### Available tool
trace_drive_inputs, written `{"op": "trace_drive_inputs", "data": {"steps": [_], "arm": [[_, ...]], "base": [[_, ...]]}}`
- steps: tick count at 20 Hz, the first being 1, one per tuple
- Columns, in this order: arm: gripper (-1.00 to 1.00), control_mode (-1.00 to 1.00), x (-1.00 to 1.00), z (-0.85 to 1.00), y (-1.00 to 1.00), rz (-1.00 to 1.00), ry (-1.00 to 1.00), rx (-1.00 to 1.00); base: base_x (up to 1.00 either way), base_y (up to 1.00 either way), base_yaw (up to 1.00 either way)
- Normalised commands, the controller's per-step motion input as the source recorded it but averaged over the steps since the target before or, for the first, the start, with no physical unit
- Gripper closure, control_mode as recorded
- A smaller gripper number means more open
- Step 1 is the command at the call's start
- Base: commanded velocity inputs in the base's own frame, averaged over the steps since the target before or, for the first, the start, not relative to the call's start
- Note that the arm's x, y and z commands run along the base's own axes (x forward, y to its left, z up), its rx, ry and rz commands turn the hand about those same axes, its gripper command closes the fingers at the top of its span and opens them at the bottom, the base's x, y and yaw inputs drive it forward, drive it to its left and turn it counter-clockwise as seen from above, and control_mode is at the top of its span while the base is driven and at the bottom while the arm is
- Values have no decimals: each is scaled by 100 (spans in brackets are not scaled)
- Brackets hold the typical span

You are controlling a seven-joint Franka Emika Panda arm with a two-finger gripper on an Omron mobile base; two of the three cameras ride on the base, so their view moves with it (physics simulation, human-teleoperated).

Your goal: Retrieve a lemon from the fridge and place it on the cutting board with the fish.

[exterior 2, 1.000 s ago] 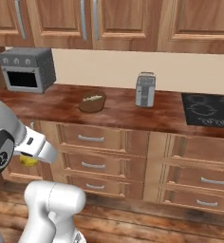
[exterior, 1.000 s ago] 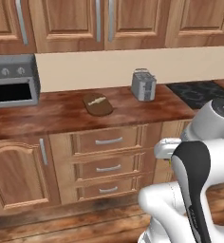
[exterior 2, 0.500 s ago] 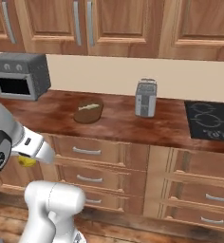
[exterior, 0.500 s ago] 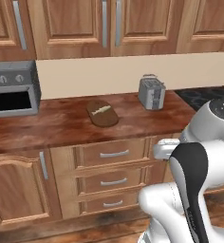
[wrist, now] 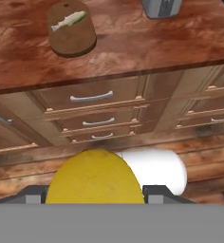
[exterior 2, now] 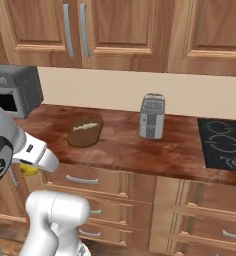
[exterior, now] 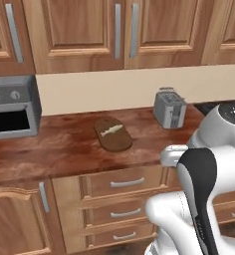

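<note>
In the hand view the bright yellow lemon (wrist: 95,178) fills the space between my gripper's (wrist: 95,195) two dark fingertips (wrist: 34,194), which are shut on it. From the right base view the lemon (exterior 2: 28,169) peeks out yellow under the hand, low in front of the drawers. On the counter lies the dark brown cutting board (exterior: 113,135) (exterior 2: 85,132) (wrist: 72,30), carrying the small silvery fish (exterior: 112,130) (exterior 2: 85,126) (wrist: 69,20). The gripper is well short of and below the counter edge. The fridge is out of view.
A silver toaster (exterior: 169,108) (exterior 2: 152,116) stands right of the board. A grey toaster oven (exterior: 10,107) (exterior 2: 15,90) sits at the counter's left end and a black cooktop (exterior 2: 222,145) at the right. Drawers (wrist: 92,97) front the counter; wall cabinets hang above.
The whole scene has grown and shifted in both base views, so the base has driven closer to the counter. The lemon stays in the gripper.
</note>
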Motion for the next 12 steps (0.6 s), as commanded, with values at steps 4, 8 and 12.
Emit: {"op": "trace_drive_inputs", "data": {"steps": [4,8,12], "arm": [[100,100,0,0,0,0,0,0],[100,100,0,0,0,0,0,0],[100,100,0,0,0,0,0,0]], "base": [[45,11,0],[40,31,0],[33,35,-1]]}}
